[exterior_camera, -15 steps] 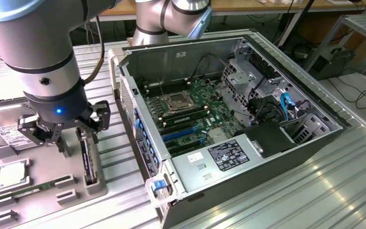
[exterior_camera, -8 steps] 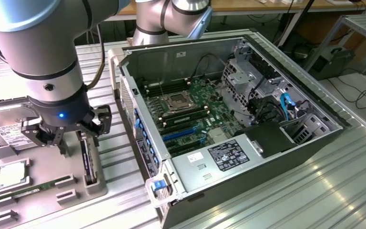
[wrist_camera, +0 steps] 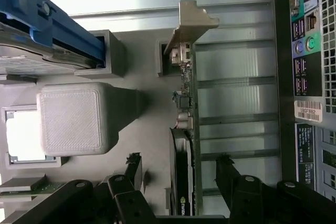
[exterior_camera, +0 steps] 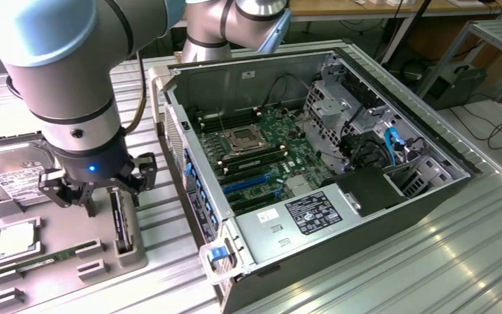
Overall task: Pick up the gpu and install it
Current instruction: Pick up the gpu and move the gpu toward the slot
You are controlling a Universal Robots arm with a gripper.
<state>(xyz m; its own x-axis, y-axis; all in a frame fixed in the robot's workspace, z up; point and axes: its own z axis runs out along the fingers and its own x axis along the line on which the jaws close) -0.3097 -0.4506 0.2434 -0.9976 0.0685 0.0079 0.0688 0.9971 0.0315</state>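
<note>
Gripper (exterior_camera: 102,199) spread wide, fingers either side of gpu (exterior_camera: 122,222); card on edge in grey holder (exterior_camera: 134,256); computer case (exterior_camera: 391,226) on exterior view's right.

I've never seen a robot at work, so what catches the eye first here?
First the big grey robot arm at the exterior view's left, hanging over a grey tray. Its gripper is open, a finger on either side of the gpu, a thin black card standing on edge in a slot. At the exterior view's right lies an open computer case, its green motherboard exposed.
</note>
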